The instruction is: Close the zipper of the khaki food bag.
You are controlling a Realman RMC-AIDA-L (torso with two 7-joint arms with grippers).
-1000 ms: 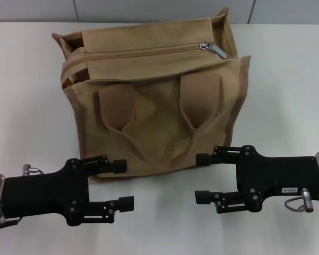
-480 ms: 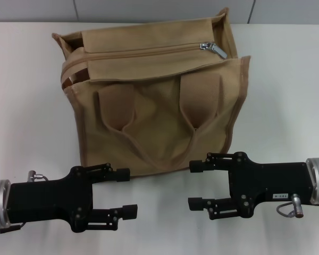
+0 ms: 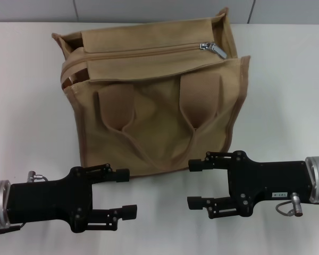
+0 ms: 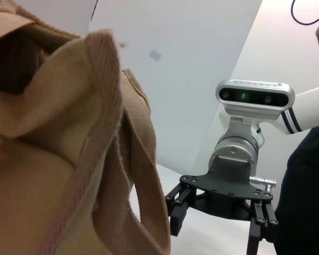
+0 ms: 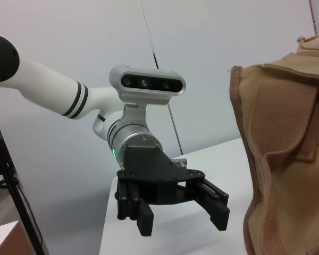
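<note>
The khaki food bag (image 3: 154, 101) stands upright at the table's middle, its two handles hanging down its front. The zipper (image 3: 149, 51) runs along the top flap, and its silver pull tab (image 3: 217, 49) lies at the right end. My left gripper (image 3: 126, 193) is open near the bag's lower left corner, just in front of it, and holds nothing. In front of the lower right corner my right gripper (image 3: 193, 184) is open and empty too. The left wrist view shows the bag (image 4: 69, 159) close up with the right gripper (image 4: 215, 228) beyond. In the right wrist view, the left gripper (image 5: 183, 222) shows beside the bag (image 5: 287, 133).
The white table (image 3: 287, 85) stretches to both sides of the bag, with a grey wall behind it. A dark stand (image 5: 10, 202) shows at the edge of the right wrist view.
Both grippers have come down slightly toward the table, with little sideways motion. In the last half second they barely moved. The bag has not moved.
</note>
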